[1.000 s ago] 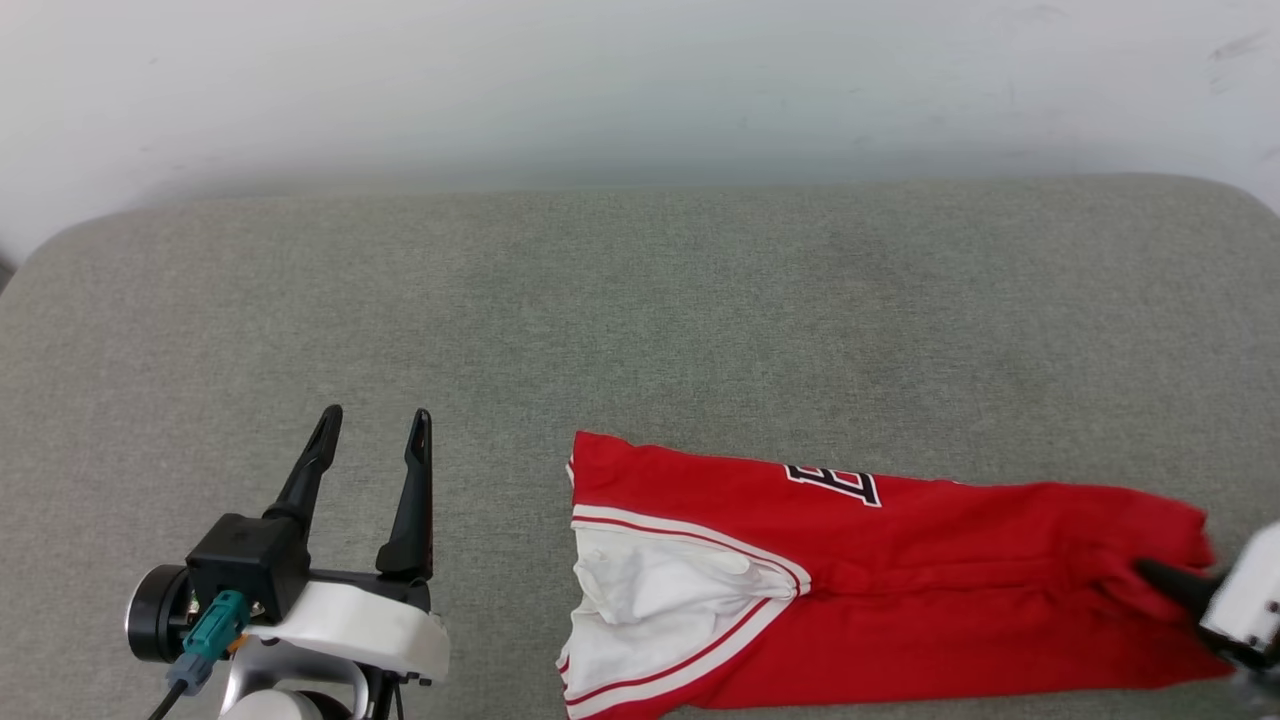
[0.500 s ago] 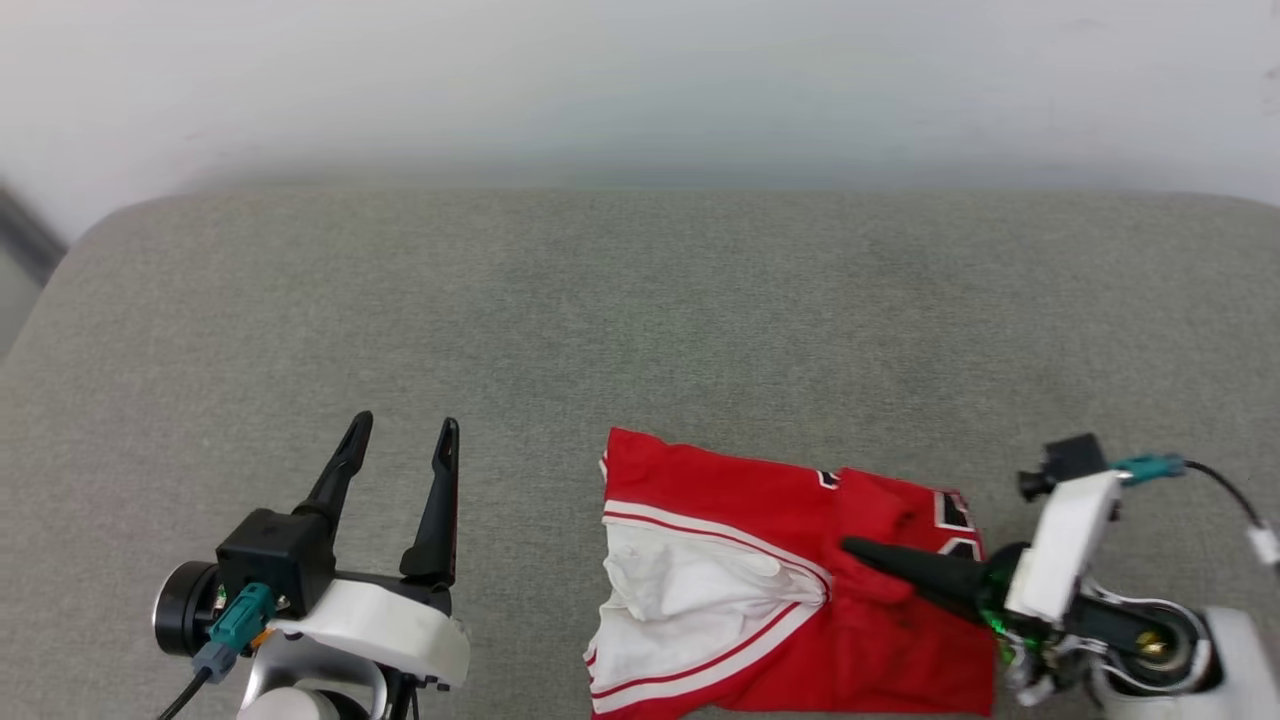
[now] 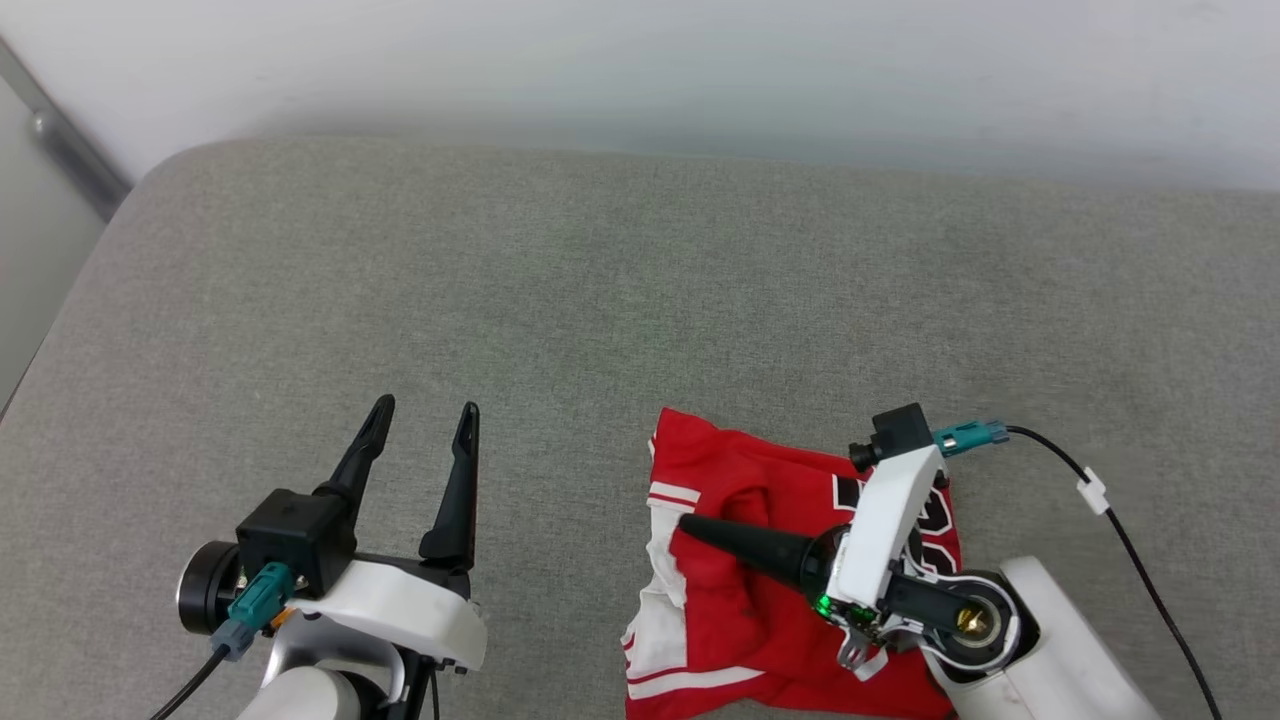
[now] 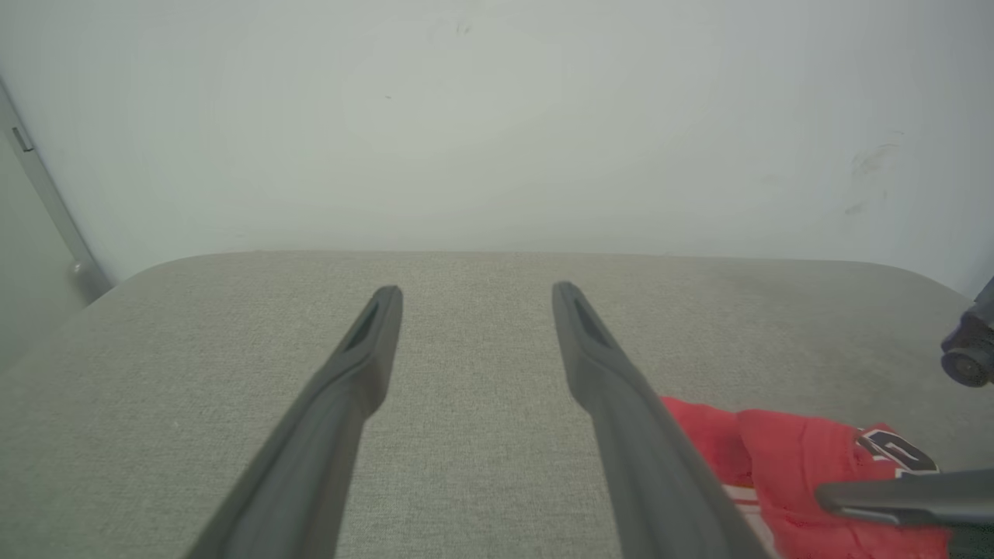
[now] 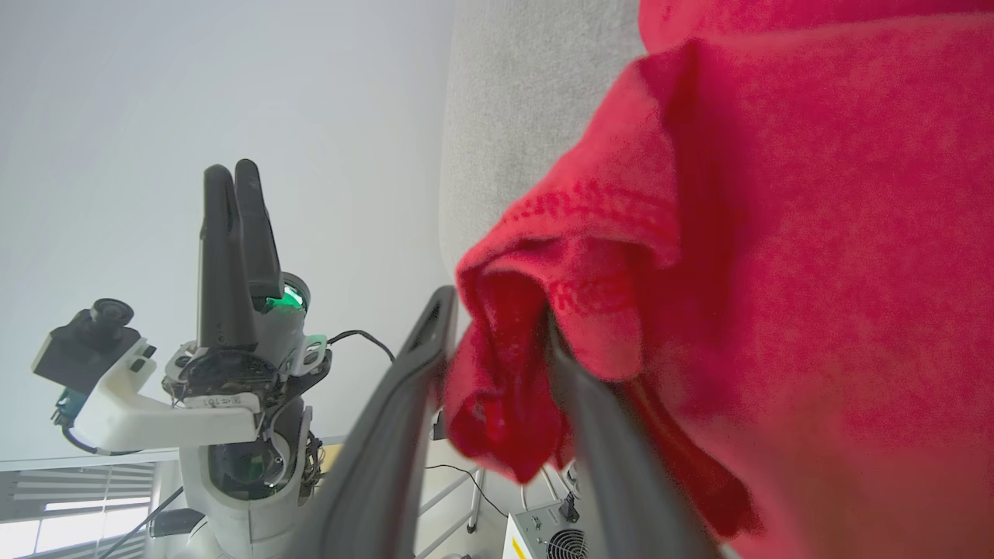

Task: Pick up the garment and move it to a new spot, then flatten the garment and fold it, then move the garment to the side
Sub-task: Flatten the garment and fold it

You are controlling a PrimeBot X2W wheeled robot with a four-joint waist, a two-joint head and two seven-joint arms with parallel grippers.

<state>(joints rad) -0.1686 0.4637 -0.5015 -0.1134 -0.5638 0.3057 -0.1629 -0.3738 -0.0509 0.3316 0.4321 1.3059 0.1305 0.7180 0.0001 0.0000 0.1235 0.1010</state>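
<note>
1. Starting closest to the robot's body, the right gripper lies low across the garment, fingers pointing toward the robot's left. That sideways reach suits carrying one end of the shirt over the other, so I judge this to be the fold step.
2. Its jaws stand narrow, with a bunch of the red cloth between them in the right wrist view. I cannot tell whether they pinch it or merely bracket it.
3. The left gripper hovers well apart on the robot's left, jaws wide and empty, fingers aimed away from the body. It is probably parked there to stay clear of the cloth.
4. The garment sits at the near edge of the grey cushion, right of centre, doubled into a rumpled block. A white sleeve with striped trim lies along its left edge, and the dark print is partly hidden under the right wrist. The top layer looks lumpy and would likely want smoothing before it is moved aside.
5. Farther off, bare cushion runs to the pale wall, leaving room for that last move.
</note>
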